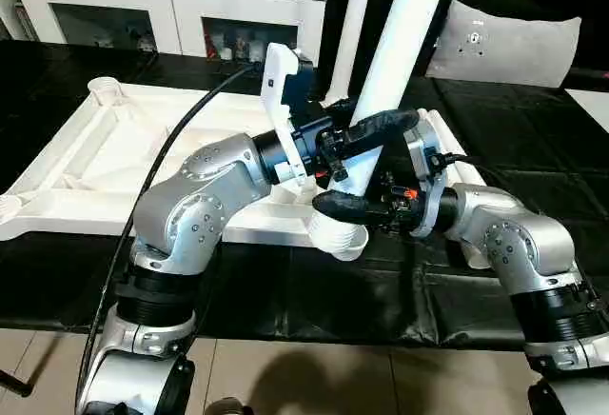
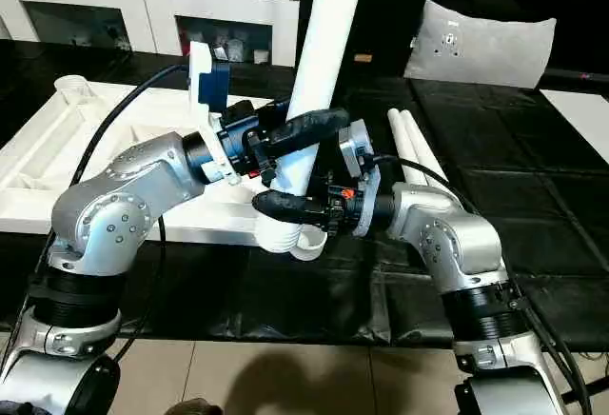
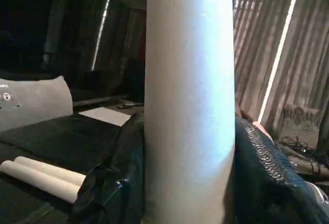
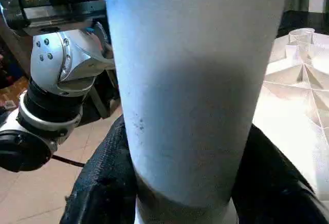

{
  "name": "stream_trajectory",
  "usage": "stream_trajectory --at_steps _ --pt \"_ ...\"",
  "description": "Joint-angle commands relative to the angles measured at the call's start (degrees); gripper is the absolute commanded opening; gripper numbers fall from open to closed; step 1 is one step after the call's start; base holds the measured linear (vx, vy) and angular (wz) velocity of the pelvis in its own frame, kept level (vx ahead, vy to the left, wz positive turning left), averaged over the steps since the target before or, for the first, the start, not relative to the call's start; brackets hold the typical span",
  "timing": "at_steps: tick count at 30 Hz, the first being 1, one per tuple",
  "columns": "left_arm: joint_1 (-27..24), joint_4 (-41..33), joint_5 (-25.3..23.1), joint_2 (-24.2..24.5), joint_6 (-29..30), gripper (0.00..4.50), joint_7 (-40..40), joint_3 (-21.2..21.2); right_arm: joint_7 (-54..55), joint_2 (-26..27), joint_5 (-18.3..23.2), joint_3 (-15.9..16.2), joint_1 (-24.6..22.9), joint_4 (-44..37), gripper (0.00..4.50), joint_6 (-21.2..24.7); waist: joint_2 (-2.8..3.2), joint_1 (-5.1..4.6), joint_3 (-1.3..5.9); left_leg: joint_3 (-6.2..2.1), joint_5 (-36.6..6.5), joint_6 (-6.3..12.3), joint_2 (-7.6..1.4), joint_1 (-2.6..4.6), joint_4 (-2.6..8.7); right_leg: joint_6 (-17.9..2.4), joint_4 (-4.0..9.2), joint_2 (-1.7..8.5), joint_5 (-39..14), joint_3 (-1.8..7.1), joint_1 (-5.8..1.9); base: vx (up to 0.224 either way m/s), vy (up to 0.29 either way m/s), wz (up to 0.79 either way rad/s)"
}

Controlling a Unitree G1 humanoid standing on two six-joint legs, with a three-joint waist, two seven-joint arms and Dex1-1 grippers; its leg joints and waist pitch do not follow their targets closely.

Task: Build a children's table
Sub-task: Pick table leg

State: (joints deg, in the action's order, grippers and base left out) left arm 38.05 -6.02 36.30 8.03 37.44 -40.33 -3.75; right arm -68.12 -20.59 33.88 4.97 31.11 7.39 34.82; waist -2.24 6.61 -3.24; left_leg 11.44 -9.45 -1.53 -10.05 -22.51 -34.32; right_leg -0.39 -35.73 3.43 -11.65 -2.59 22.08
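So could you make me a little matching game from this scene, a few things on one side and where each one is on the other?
Things:
1. upright leg
2. tabletop
3. two spare legs
4. pillow

Places:
A. lying side by side on the black sheet, to the right of the tabletop
B. far right, at the back
C. upside down, ribbed side up, on the left
D. held above a near corner socket, between the left hand and right hand

Pairs: 1-D, 2-C, 3-A, 4-B
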Motion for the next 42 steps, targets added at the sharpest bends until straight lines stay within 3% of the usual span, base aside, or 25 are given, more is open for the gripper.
stream_trajectory --at_steps 1,11,14,23,27,28,34,42 --pt "-0.27 -1.02 -0.68 0.02 -0.12 1.84 -0.07 -1.67 -0.21 -0.65 1.05 -0.77 -0.20 -1.00 1.91 0.74 -0.02 0.11 3.86 -1.75 -9.64 -0.94 -3.42 1.77 3.74 -10.88 4.21 4.95 -8.89 2.47 -2.13 0.000 0.000 0.00" --pt "-0.51 -1.16 -0.96 -0.01 -0.03 1.84 0.24 -1.75 0.85 -0.31 -0.41 -0.53 -0.45 -0.85 1.91 -0.98 -0.05 0.12 3.83 -1.77 -9.65 -0.88 -3.44 1.76 3.76 -10.76 4.25 4.96 -9.22 2.46 -2.10 0.000 0.000 0.00" --pt "-0.56 -1.12 -1.53 0.10 -0.57 1.84 0.47 -1.89 1.05 -0.01 0.72 -1.40 0.13 -0.01 2.61 0.37 -0.05 0.10 3.86 -1.77 -9.51 -0.88 -3.41 1.74 3.75 -10.72 4.23 4.94 -9.13 2.46 -2.13 0.000 0.000 0.00" --pt "-0.77 -1.31 -1.48 0.14 -0.60 1.84 0.39 -1.97 1.43 -0.07 -0.10 -1.34 0.25 0.10 3.12 -1.01 -0.05 0.11 3.87 -1.73 -9.58 -0.97 -3.43 1.79 3.73 -10.72 4.24 4.96 -9.09 2.48 -2.08 0.000 0.000 0.00" --pt "-0.75 -1.32 -1.49 0.16 -0.69 1.84 0.36 -2.06 1.31 -0.10 0.42 -1.38 0.17 0.00 3.12 -0.48 -0.05 0.12 3.84 -1.76 -9.73 -0.99 -3.43 1.76 3.77 -10.67 4.25 4.96 -9.30 2.48 -2.10 0.000 0.000 0.00" --pt "-0.75 -1.31 -1.50 0.15 -0.71 1.84 0.38 -2.05 1.29 -0.14 0.45 -1.35 0.14 -0.01 2.82 -0.47 -0.04 0.10 3.87 -1.77 -9.67 -1.01 -3.44 1.77 3.77 -10.66 4.23 4.93 -9.18 2.46 -2.09 0.000 0.000 0.00" --pt "-0.49 -0.99 -1.61 -0.01 -0.89 1.84 0.76 -1.77 1.59 -0.53 -0.72 -0.25 -0.50 -0.01 2.32 -1.22 -0.04 0.11 3.88 -1.77 -9.43 -0.90 -3.44 1.76 3.74 -10.73 4.18 4.94 -8.89 2.47 -2.12 0.000 0.000 0.00" --pt "-0.31 -0.97 -1.36 -0.02 -0.82 1.84 0.80 -1.45 2.14 -0.32 -1.15 -0.01 -0.50 0.19 2.31 -1.35 0.03 0.12 3.88 -1.78 -9.54 -0.86 -3.44 1.80 3.74 -10.84 4.18 4.91 -8.65 2.46 -2.07 0.000 0.000 0.00"
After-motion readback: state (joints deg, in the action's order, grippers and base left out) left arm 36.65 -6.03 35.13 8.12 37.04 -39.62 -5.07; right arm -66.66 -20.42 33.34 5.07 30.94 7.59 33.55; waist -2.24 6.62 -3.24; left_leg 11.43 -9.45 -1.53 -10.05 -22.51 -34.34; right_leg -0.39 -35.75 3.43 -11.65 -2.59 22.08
